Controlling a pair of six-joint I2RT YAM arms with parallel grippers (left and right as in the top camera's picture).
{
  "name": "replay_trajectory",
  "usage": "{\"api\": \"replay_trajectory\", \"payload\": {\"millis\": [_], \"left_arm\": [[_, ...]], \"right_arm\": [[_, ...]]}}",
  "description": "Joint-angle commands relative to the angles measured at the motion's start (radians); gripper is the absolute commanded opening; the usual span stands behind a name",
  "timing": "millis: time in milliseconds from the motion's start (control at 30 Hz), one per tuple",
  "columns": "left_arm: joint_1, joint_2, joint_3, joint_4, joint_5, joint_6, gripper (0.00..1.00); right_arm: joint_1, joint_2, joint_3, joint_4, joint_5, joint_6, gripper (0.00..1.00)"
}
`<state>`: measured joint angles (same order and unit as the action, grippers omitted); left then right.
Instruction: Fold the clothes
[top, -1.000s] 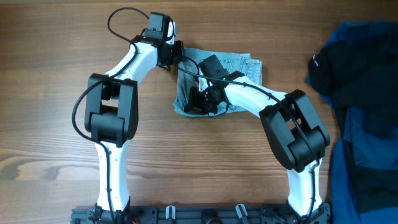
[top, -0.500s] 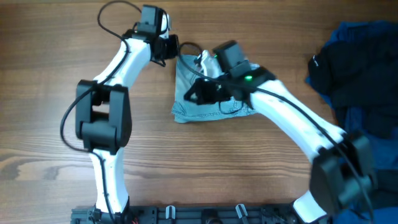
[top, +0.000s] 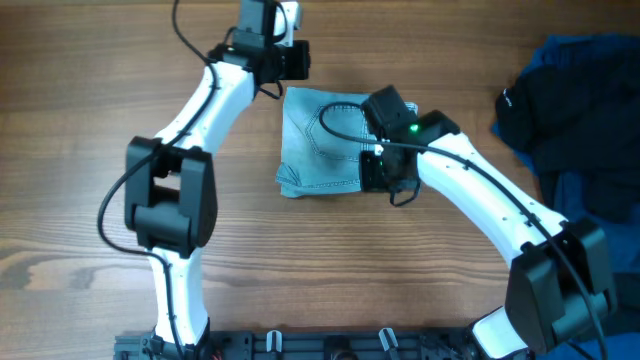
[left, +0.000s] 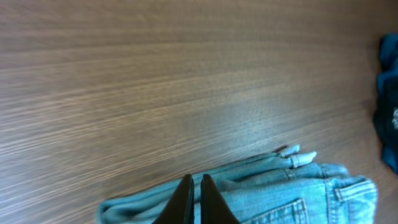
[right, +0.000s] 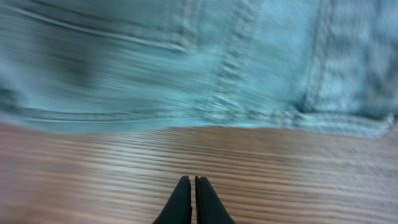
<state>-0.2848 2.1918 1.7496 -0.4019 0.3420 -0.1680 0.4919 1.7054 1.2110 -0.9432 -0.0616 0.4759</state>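
Both closed, empty: left tool (left: 195, 182), right tool (right: 191, 182); shorts (top: 318, 140) on wooden table (top: 80, 100).

Shorts (top: 315, 145) were faded lt-blue denim, paler in patches, w/ seams & pocket stitching showing as darker blue lines. Table (top: 80, 120) was mid-brown wood w/ fine straight grain & a few lighter streaks. By the right edge lay a black garment (top: 545, 115) w/ a small white mark (top: 506, 98). Dark-blue fabric (top: 585, 230), brighter blue at its folds, lay around & below it towards the near right corner. Both arms, left (top: 200, 105) & right (top: 480, 195), were white w/ black joints & black cables. A small green light (top: 411, 127) glowed on the right arm. Left gripper (left: 194, 179) & right gripper (right: 191, 179) were plain black.
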Motion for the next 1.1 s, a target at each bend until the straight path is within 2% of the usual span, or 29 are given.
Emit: {"api": "replay_trajectory", "payload": {"millis": [0,100,200,367,433,600,700,867,967,1067], "left_arm": [[-0.021,0.089,0.005,0.026,-0.006,0.030,0.07],[-0.027,0.132,0.005,0.039,-0.014,0.029,0.07],[-0.023,0.154,0.004,0.025,-0.059,0.030,0.07],[-0.013,0.154,0.004,-0.038,-0.113,0.030,0.05],[-0.008,0.154,0.004,-0.092,-0.145,0.031,0.04],[-0.003,0.153,0.004,-0.277,-0.160,0.026,0.04],[-0.006,0.153,0.005,-0.391,-0.145,-0.024,0.04],[-0.006,0.137,0.005,-0.528,-0.001,-0.030,0.04],[-0.006,0.065,0.006,-0.527,0.004,-0.031,0.04],[-0.006,-0.063,0.006,-0.518,0.006,-0.031,0.04]], "right_arm": [[-0.008,0.012,-0.088,0.030,0.084,0.071,0.04],[-0.027,0.013,-0.166,0.106,0.089,0.077,0.04],[-0.066,0.013,-0.255,0.276,0.089,0.077,0.04],[-0.140,0.026,-0.288,0.397,0.100,0.071,0.04],[-0.169,0.026,-0.288,0.460,0.099,0.034,0.04],[-0.222,0.027,-0.288,0.744,0.118,-0.042,0.04],[-0.240,0.027,-0.288,0.895,0.118,-0.084,0.04],[-0.269,0.030,-0.288,1.162,0.122,-0.224,0.05],[-0.292,0.024,-0.265,1.160,0.120,-0.266,0.10],[-0.324,-0.035,-0.185,0.924,0.008,-0.263,0.15]]}}
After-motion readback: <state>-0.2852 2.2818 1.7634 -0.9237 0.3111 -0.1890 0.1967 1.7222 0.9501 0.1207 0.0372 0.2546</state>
